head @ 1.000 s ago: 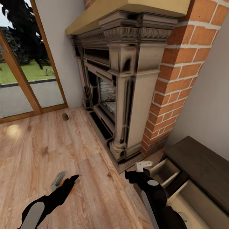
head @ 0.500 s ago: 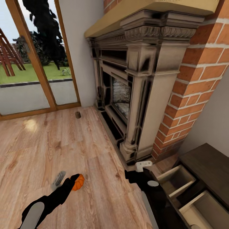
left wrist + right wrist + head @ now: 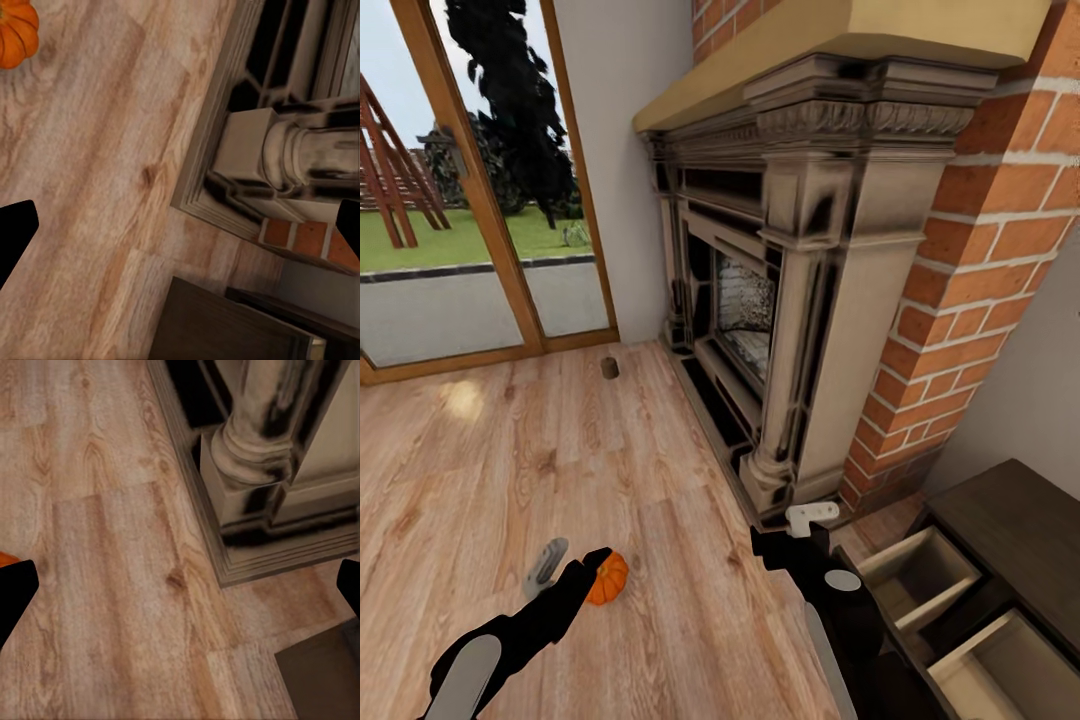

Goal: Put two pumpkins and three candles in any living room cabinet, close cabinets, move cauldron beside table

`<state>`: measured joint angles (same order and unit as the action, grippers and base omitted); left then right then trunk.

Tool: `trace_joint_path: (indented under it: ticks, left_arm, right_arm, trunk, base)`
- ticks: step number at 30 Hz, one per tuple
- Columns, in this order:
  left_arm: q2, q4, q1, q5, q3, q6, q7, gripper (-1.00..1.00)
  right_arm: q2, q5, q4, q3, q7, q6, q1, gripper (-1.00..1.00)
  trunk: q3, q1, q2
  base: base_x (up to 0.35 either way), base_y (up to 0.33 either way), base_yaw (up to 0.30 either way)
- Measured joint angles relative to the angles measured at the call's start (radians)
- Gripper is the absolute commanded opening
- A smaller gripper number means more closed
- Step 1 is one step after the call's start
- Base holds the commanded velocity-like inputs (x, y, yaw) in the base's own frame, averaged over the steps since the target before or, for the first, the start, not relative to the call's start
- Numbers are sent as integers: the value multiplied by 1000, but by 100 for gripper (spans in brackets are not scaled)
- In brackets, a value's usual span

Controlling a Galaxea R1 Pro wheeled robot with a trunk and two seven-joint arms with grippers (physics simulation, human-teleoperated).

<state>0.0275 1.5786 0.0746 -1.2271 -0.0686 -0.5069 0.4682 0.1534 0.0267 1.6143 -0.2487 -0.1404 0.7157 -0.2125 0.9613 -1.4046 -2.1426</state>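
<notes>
1 pumpkin (image 3: 607, 578) on the floor; 1 small dark object (image 3: 609, 368) near the glass door; 1 fireplace (image 3: 780, 300); 1 cabinet (image 3: 1000, 540) with 2 drawers pulled open; 2 grippers.

Bright orange pumpkin (image 3: 607, 578), pale grained wood floor (image 3: 480, 470), red brick chimney (image 3: 950, 300), dark-brown cabinet (image 3: 1010, 525)

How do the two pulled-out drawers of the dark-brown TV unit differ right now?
The nearer drawer of the dark-brown wooden cabinet, the nearer drawer at the frame's lower right corner, is cut off by the picture edge, while the farther drawer, closer to the brick fireplace, shows whole. The farther drawer lies just right of the right gripper; the nearer one sits beside that arm. Both are open, pale inside, and look empty where visible.
</notes>
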Motion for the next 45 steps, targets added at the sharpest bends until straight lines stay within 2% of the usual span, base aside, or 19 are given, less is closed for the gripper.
trace_joint_path:
  ticks: [13,21,39,45]
  left_arm:
    - [0,2,0,-1,1,-1,0,100]
    - [0,2,0,4,1,0,0,100]
    - [0,0,0,4,-1,0,1,100]
    - [-1,-1,0,8,-7,2,10,100]
  right_arm:
    - [0,4,0,-1,-2,1,0,100]
    - [0,60,0,-2,-4,5,0,100]
    - [0,66,0,-2,-3,6,0,100]
    - [-1,66,0,1,1,11,0,100]
  trunk:
    - [-20,0,0]
    - [-30,0,0]
    - [-53,0,0]
    - [-43,-23,-42]
  base:
    - [0,0,104]
    - [0,0,214]
    - [0,0,214]
    - [0,0,90]
